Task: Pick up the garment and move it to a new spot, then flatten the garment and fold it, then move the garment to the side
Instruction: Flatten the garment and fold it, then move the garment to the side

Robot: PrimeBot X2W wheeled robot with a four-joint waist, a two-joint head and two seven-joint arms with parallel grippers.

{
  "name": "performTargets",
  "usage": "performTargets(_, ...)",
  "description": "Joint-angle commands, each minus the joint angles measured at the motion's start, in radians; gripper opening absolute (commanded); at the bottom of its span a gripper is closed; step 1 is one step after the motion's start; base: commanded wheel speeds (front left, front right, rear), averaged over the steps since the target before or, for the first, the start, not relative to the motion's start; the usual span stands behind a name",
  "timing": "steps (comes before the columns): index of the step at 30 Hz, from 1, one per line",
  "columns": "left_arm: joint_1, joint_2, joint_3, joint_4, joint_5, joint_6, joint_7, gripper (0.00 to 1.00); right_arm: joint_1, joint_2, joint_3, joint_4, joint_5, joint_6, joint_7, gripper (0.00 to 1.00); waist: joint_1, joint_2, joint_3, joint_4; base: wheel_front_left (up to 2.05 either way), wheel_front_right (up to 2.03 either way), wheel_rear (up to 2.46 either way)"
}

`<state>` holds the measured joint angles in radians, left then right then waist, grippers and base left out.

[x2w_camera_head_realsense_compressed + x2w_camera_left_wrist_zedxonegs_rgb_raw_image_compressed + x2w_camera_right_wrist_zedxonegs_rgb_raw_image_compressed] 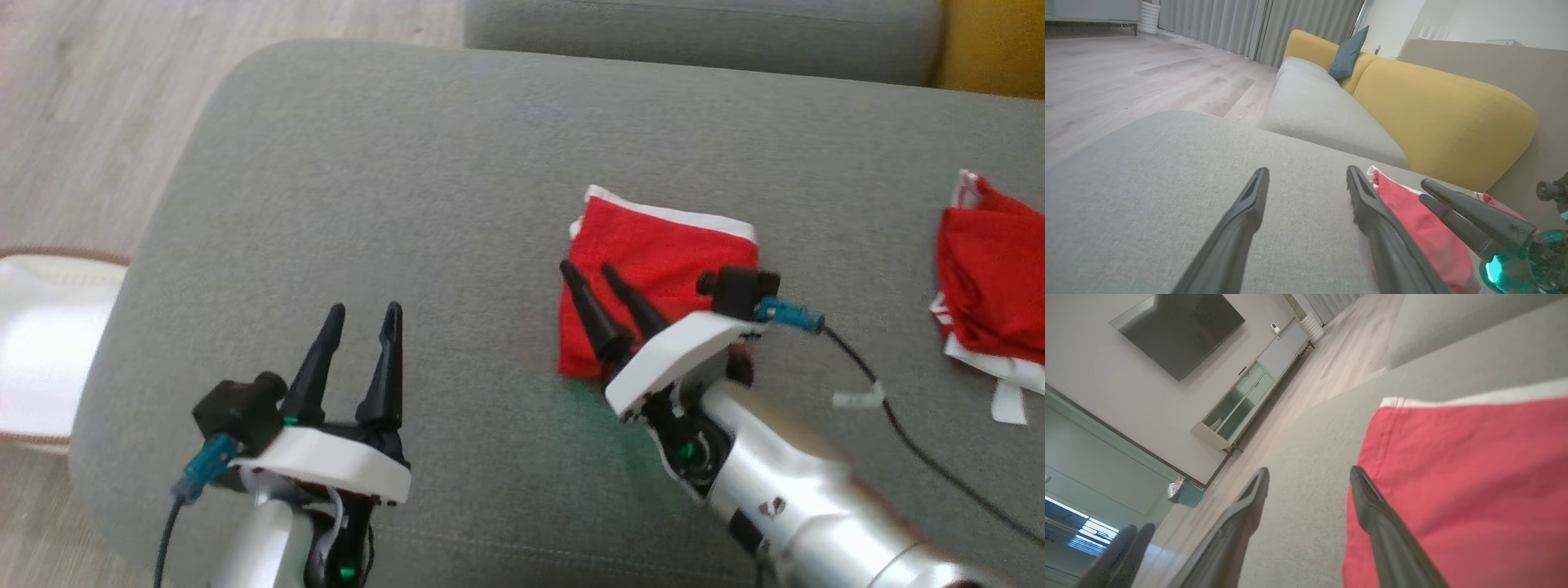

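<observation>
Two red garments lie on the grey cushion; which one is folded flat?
The red garment with white trim by the right gripper, a neat square. The other red garment, far right on the grey cushion, lies crumpled.

Soft even daylight; slight blur

We're pretty sure this is somebody's living room. A big grey sofa seat (457, 163) fills the middle of the head view. The left wrist view has a yellow backrest (1437, 118) with a teal throw pillow (1348, 53) up top, and long curtains (1229, 24) over wood-look floor (1126, 81) at upper left. The right wrist view's upper left shows a wall-mounted TV (1180, 326) above a pale sideboard (1241, 400).
</observation>
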<state>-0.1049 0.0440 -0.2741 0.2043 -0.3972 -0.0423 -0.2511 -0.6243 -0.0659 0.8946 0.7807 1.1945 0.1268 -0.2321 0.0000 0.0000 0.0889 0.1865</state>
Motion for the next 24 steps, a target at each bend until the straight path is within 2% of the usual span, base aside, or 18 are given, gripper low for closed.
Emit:
performTargets(1, -0.028, 0.006, 0.041, -0.045, 0.006, 0.006, -0.011, 1.00, -0.035, 0.002, -0.009, -0.018, -0.040, 0.004, -0.019, 1.00, 0.0000, 0.0000, -0.009, -0.021, 0.00, 0.00, 0.00)
performTargets(4, -0.032, 0.006, 0.058, -0.084, 0.000, 0.010, -0.011, 1.00, -0.061, -0.037, -0.088, -0.007, -0.195, 0.004, -0.028, 1.00, 0.0000, 0.0000, -0.012, -0.048, 0.00, 0.00, 0.00)
performTargets(9, -0.042, 0.006, 0.080, -0.136, -0.010, 0.017, -0.011, 1.00, 0.012, -0.079, -0.384, -0.109, -0.542, 0.004, -0.029, 1.00, 0.0000, 0.0000, -0.009, -0.088, 0.00, 0.00, 0.00)
performTargets(13, -0.048, 0.006, 0.085, -0.149, -0.007, 0.017, -0.011, 1.00, 0.151, -0.054, -0.597, -0.243, -0.809, 0.004, -0.029, 1.00, 0.0000, 0.0000, -0.005, -0.113, 0.00, 0.00, 0.00)
performTargets(15, -0.050, 0.006, 0.087, -0.151, -0.005, 0.016, -0.011, 1.00, 0.220, -0.031, -0.679, -0.308, -0.907, 0.004, -0.029, 1.00, 0.0000, 0.0000, -0.003, -0.123, 0.00, 0.00, 0.00)
performTargets(20, -0.044, 0.006, 0.088, -0.147, -0.002, 0.011, -0.011, 1.00, 0.350, 0.007, -0.799, -0.423, -1.057, 0.004, -0.030, 1.00, 0.0000, 0.0000, 0.002, -0.139, 0.00, 0.00, 0.00)
performTargets(24, -0.033, 0.006, 0.091, -0.140, 0.001, 0.007, -0.011, 1.00, 0.412, 0.015, -0.831, -0.475, -1.074, 0.004, -0.025, 1.00, 0.0000, 0.0000, 0.003, -0.148, 0.00, 0.00, 0.00)
